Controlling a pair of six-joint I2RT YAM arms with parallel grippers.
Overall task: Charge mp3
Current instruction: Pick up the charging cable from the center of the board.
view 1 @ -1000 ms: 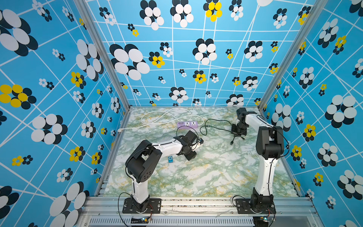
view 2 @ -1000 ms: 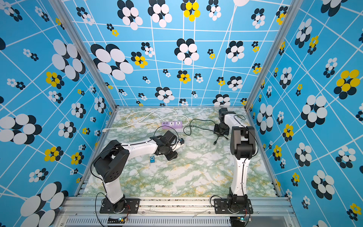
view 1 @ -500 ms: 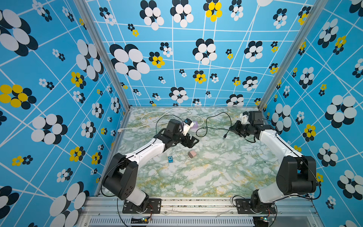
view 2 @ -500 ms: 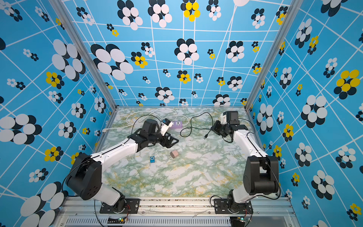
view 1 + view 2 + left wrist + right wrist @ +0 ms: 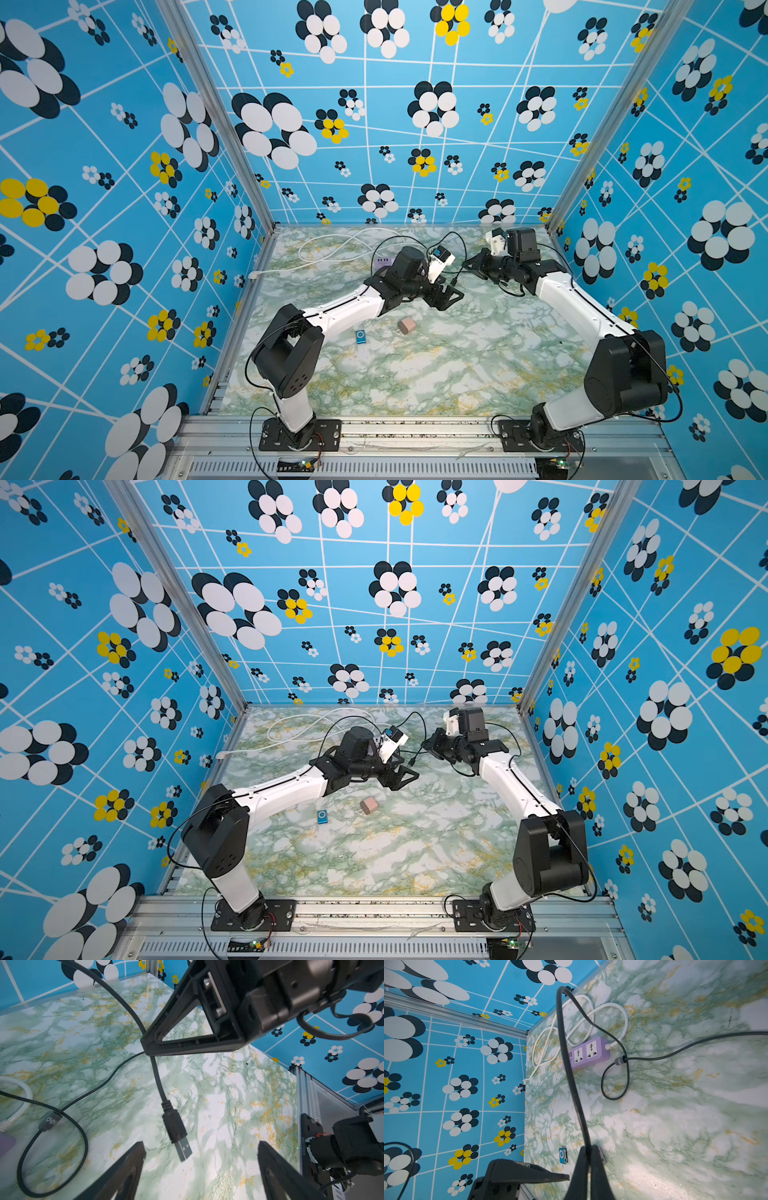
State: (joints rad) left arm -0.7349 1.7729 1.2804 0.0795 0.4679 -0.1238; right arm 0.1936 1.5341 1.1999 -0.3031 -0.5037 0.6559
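Two grippers: right gripper (image 5: 589,1151) clamps black USB cable (image 5: 574,1093); left gripper (image 5: 200,1144) gapes, mp3 (image 5: 360,336) at its 8 o'clock in both top views.

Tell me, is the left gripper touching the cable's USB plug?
Apart. In the left wrist view the USB plug hangs between the open jaws of the left gripper, with bare table showing on both sides.

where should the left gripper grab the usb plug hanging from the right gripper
The usb plug hangs by its cable from the right gripper, metal tip toward the open left gripper. Advance from the tip end and pinch its black housing, leaving the tip bare.
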